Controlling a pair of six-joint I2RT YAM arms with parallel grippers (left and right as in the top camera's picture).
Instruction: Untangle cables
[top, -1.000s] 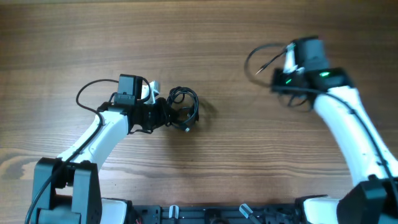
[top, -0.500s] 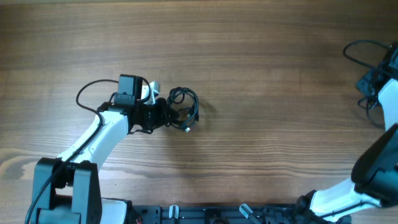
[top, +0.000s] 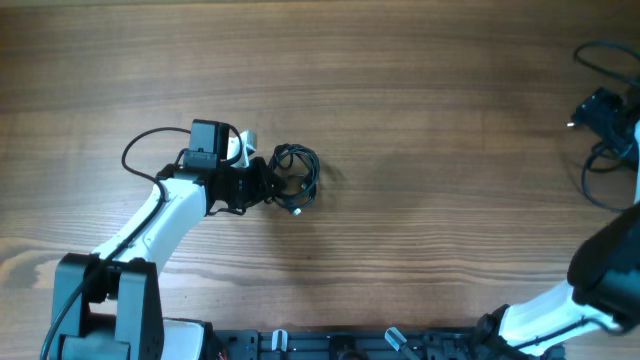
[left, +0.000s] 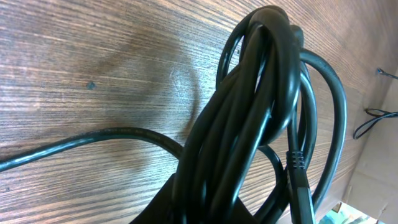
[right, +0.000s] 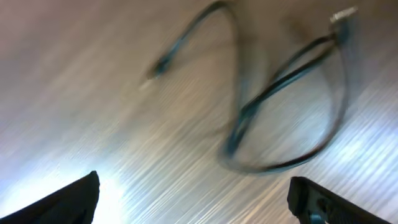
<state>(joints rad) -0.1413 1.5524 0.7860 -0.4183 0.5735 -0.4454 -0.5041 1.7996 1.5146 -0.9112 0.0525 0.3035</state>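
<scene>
one bundle of cables (top: 297, 180) — left gripper (top: 266, 186) holding

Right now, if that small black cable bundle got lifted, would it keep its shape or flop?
Probably flop somewhat: the cable bundle is thin cord in loose loops, and it hangs coiled at the left gripper. Its overlapping coils may keep it clumped. It looks light for its size.

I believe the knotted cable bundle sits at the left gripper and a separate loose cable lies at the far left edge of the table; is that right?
Not quite: the overhead view shows the loose cable at the far right edge of the table. The knotted cable bundle does sit at the left gripper.
</scene>
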